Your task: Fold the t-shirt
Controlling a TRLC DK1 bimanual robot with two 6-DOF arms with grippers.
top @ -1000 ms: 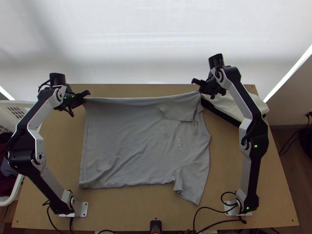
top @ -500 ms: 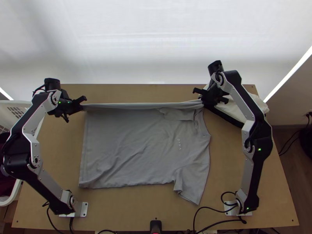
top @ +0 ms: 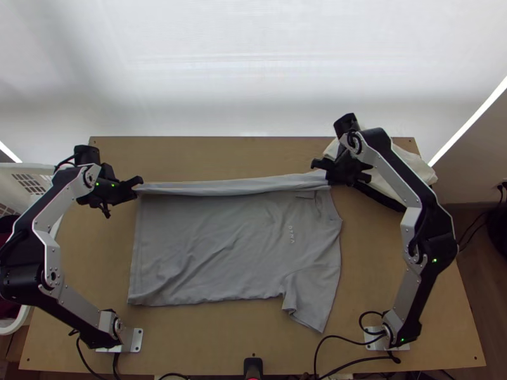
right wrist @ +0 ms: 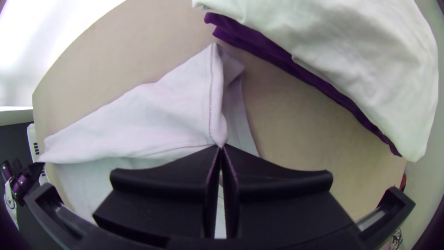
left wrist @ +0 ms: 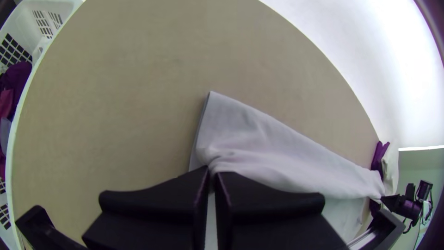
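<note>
Partly folded t-shirt [top: 215, 247], basket [top: 30, 166] cut off

Laundry about the table [top: 374, 253]
White basket [top: 32, 167] beside it, clothes [left wrist: 18, 76] inside (purple among them); near the far right corner, white cloth [right wrist: 360, 60] over dark cloth [right wrist: 305, 76].

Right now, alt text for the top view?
A grey T-shirt lies mostly spread on a wooden table, its far side gripped by two robot arms: left gripper at the hem end, right gripper at the collar end. One short sleeve points nearer; white cloth lies far right, a white basket stands left.
</note>
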